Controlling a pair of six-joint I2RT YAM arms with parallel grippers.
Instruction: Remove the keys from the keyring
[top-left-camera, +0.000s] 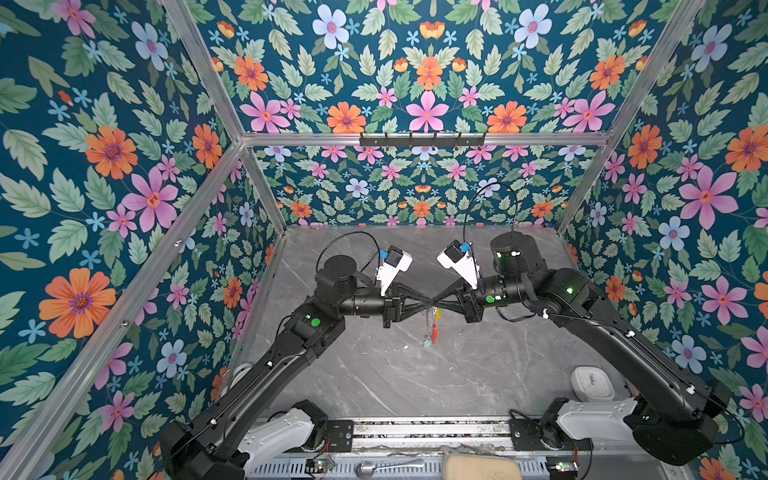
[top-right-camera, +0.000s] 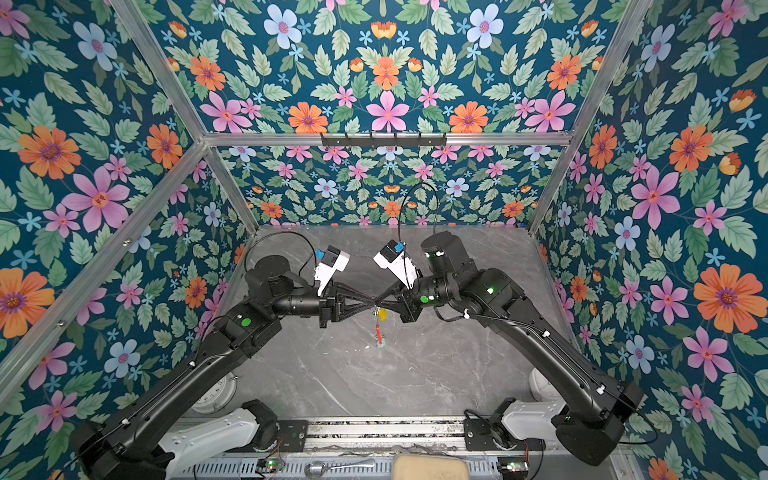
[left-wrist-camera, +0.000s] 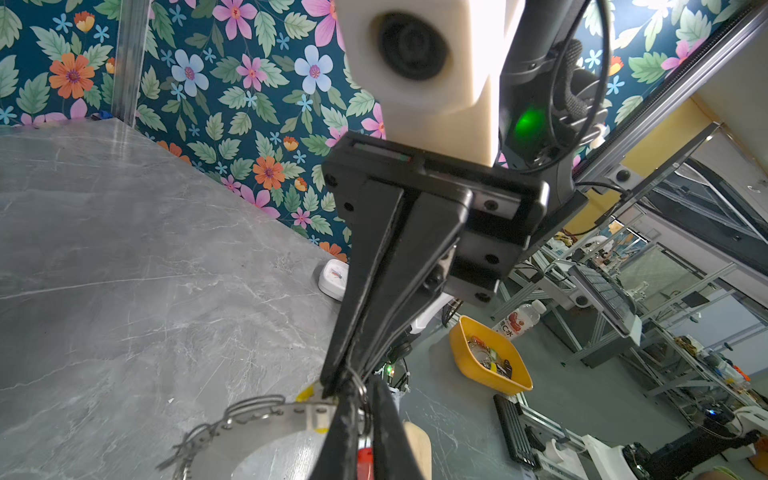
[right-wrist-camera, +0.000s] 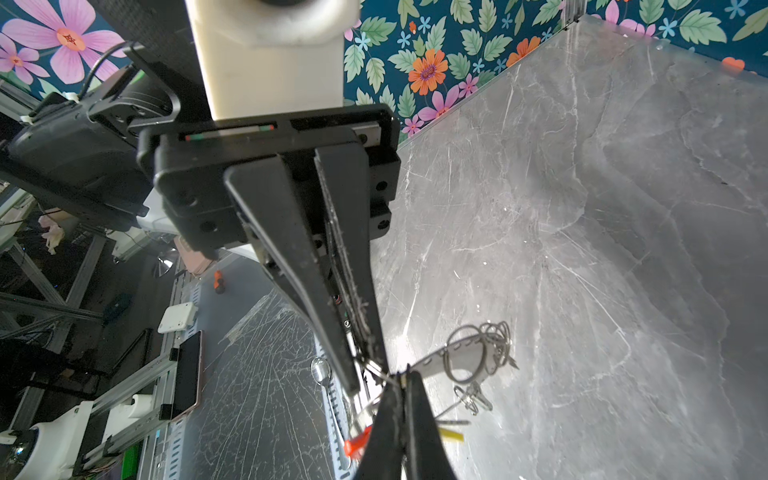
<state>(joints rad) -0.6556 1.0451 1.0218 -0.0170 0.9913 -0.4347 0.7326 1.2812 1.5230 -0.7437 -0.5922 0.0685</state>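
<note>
We are holding the keyring (top-left-camera: 433, 330) above the bench (top-left-camera: 374, 374). The left gripper (top-left-camera: 427, 303) and right gripper (top-left-camera: 437, 302) are meeting tip to tip, both clamping it, and the keys (top-left-camera: 437, 314) are dangling below.

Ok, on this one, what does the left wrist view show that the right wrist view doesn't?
Only the left wrist view: a yellow bin of small items and a bottle, both beyond the table edge.
Only the right wrist view: a spoon and a dark phone, also off the table.
Both: the left gripper and right gripper, fingers shut tip to tip on the keyring, with its split rings, red sleeve and a yellow tag.
</note>
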